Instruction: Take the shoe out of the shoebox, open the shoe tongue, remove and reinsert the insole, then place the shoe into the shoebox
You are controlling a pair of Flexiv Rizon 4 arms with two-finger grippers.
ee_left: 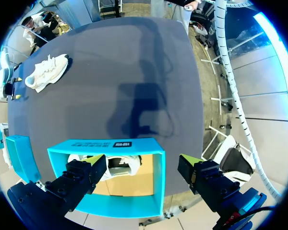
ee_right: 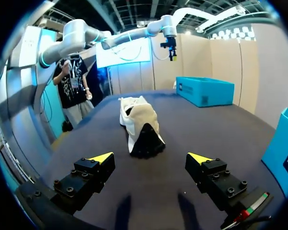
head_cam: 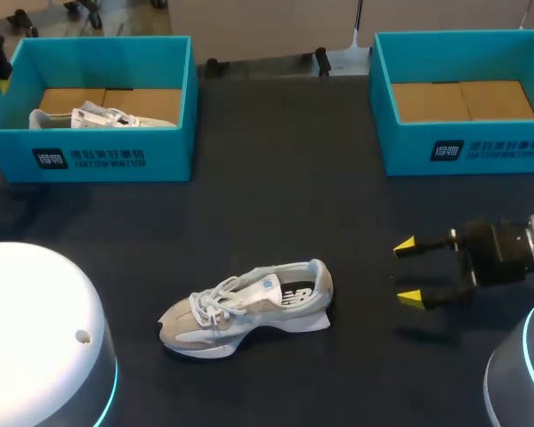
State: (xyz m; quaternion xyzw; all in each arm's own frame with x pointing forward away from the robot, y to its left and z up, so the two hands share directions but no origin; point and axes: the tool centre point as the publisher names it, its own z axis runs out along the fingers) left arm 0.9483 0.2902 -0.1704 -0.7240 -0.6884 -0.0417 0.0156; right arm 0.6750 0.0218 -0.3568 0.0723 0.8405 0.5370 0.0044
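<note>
Find shoe (head_cam: 246,309) upright on bench (head_cam: 276,196), outside either box, heel toward right claw (head_cam: 408,270), spread wide and apart from it, left claw (ee_left: 139,160) likewise spread above shoebox (ee_left: 62,148); expect light weight, soft upper, firmer sole, so pinch heel collar.

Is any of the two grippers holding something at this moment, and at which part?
Nothing is held. The right gripper is open, apart from the shoe; the left gripper is open above a shoebox.
</note>
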